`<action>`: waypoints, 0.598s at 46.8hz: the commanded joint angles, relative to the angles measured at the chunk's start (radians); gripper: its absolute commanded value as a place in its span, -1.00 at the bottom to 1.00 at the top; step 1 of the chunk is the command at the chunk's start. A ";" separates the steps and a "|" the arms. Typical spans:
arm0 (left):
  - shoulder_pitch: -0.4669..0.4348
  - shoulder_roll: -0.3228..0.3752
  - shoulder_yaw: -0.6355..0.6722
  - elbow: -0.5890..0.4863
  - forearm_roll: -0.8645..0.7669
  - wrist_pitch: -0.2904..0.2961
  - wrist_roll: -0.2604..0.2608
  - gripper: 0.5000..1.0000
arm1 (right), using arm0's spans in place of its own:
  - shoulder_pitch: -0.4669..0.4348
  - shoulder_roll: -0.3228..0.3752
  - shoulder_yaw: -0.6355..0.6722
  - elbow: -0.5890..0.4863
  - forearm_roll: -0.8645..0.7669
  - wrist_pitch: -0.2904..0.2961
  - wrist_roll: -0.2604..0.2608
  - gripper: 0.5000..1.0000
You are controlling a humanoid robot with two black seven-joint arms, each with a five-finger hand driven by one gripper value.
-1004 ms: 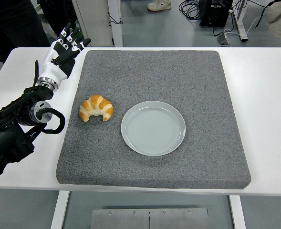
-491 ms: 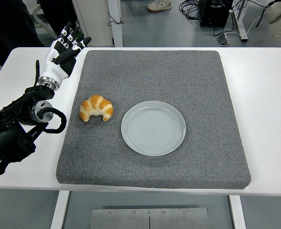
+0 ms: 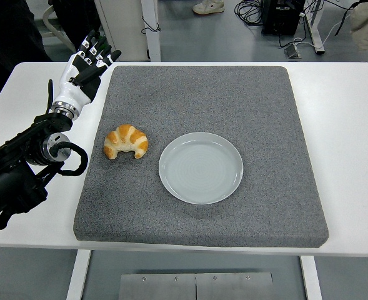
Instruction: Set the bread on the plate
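A white table [image 3: 349, 125] had a big grey mat [image 3: 233, 94] on it. The bread [image 3: 126, 141], a golden croissant, lay on the left part of the mat. A round, pale plate [image 3: 200, 167] sat just to the right of the bread, close by but not touching it. Nothing was on the plate.

The robot's left hand [image 3: 84, 69] was up over the far left side of the table, right by the mat's far left corner. Its fingers [image 3: 99, 50] were straight and a little spread, and they held nothing. The hand was well away from the bread. The black left arm [image 3: 21, 169] came in from the left edge.
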State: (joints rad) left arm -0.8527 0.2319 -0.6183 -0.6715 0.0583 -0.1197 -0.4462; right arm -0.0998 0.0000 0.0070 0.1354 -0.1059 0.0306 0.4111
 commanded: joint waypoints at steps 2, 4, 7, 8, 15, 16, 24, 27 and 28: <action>0.000 0.000 0.000 0.000 0.000 0.002 0.000 0.87 | 0.000 0.000 0.001 0.001 0.000 0.000 0.000 1.00; 0.000 0.000 0.000 0.000 0.000 0.003 0.000 0.87 | 0.000 0.000 0.001 0.003 0.000 0.000 0.000 1.00; -0.003 0.000 0.000 0.000 0.000 0.011 0.000 0.87 | 0.000 0.000 0.001 0.003 0.000 0.000 0.000 1.00; -0.003 0.000 -0.001 0.000 0.000 0.012 0.000 0.87 | -0.001 0.000 0.001 0.003 0.000 0.000 0.000 1.00; -0.006 0.000 -0.006 0.000 -0.006 0.023 0.001 0.87 | 0.000 0.000 0.001 0.003 0.000 0.000 0.000 1.00; -0.006 0.000 -0.006 0.000 -0.008 0.023 0.001 0.87 | 0.000 0.000 0.001 0.003 0.000 0.000 0.000 1.00; -0.008 -0.002 -0.004 0.000 -0.012 0.023 0.006 0.88 | 0.000 0.000 0.001 0.004 0.000 0.000 0.000 1.00; -0.009 -0.008 -0.004 0.000 -0.012 0.023 0.004 0.88 | 0.000 0.000 -0.001 0.003 0.000 0.000 0.000 1.00; -0.009 -0.009 -0.006 0.000 -0.012 0.023 0.003 0.88 | 0.000 0.000 -0.001 0.003 0.000 0.000 0.000 1.00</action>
State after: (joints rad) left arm -0.8616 0.2280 -0.6217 -0.6719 0.0461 -0.0965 -0.4404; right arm -0.0997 0.0000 0.0066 0.1391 -0.1059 0.0309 0.4111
